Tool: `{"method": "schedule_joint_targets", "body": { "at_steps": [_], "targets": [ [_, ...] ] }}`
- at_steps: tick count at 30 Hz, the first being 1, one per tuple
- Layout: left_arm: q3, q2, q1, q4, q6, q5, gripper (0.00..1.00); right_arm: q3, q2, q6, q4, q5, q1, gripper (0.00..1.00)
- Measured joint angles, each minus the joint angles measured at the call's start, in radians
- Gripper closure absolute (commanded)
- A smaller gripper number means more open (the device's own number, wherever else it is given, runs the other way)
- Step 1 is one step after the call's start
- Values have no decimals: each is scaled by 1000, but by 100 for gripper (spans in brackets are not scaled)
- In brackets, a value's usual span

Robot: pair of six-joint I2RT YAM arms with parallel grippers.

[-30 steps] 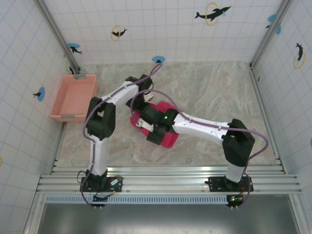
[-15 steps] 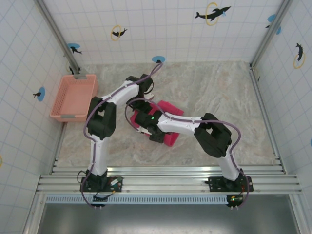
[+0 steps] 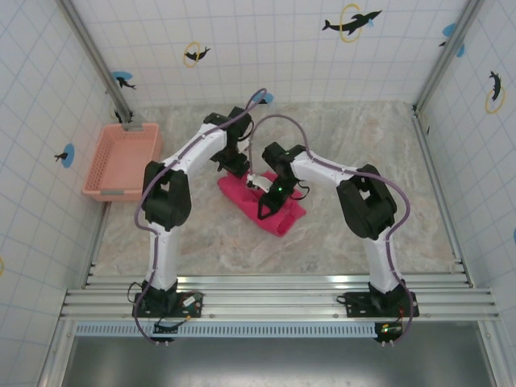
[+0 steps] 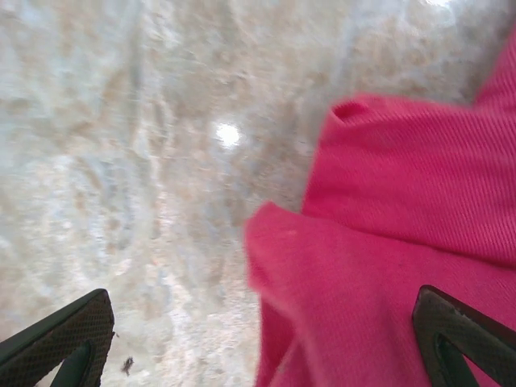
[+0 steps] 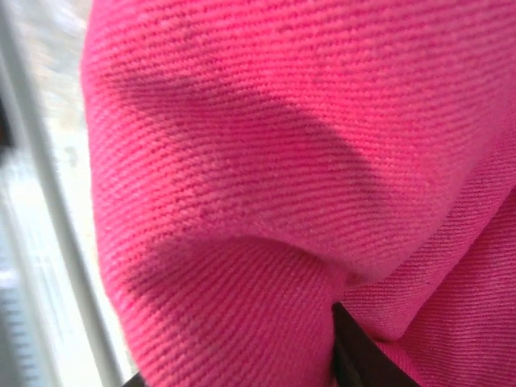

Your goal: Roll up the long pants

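A: Marbled table (image 3: 363,161), tiled walls with dolphin stickers. Where are the long pants (image 3: 284,219)?

B: Mid-frame, a bunched pink roll. Its long axis runs from upper left to lower right.

A: Which claw is nearer?

B: Both are at it. The left gripper (image 3: 239,168) hangs over the upper-left end, jaws spread wide, holding nothing. The cloth's edge lies between them. The right gripper (image 3: 265,208) is down on mid-roll, with cloth bulging against its finger (image 5: 367,359). I cannot tell whether it has pinched a fold.

A: Next?

B: Probably tucking that upper-left end.
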Motion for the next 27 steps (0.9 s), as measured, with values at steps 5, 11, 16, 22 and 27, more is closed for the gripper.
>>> {"method": "schedule_joint_targets", "body": {
  "at_steps": [5,11,16,22,27],
  "targets": [
    [66,-2,24,-32,-7,-52,3,-65,1,62,21,-225,-67,82],
    [45,-8,26,-37,-52,-55,3,-134,1,144,100,-370,-190,80],
    [15,-11,7,-32,-87,-25,3,-195,14,207,196,-425,-279,81],
    [15,-11,-43,0,-126,43,3,-190,76,252,232,-510,-304,81],
    [9,-11,-74,44,-142,108,3,-171,102,271,238,-539,-304,81]
  ]
}}
